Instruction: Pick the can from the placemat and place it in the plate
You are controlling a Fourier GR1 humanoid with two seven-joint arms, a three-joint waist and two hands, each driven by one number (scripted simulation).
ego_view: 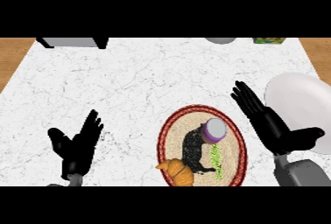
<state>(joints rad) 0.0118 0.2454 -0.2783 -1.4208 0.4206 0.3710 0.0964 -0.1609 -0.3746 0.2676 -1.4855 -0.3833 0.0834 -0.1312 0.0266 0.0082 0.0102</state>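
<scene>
The plate [294, 96] runs off the right edge; the placemat [174, 135] is cropped below, a green box [268, 40] above.

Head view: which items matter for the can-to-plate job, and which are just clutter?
Job:
- can, standing on the placemat
- plate, at the right edge
- right hand, open, between placemat and plate

Lying about:
- croissant, on the placemat's near edge
- grey appliance, grey round thing and green box, along the far edge
- left hand, open, resting
</scene>
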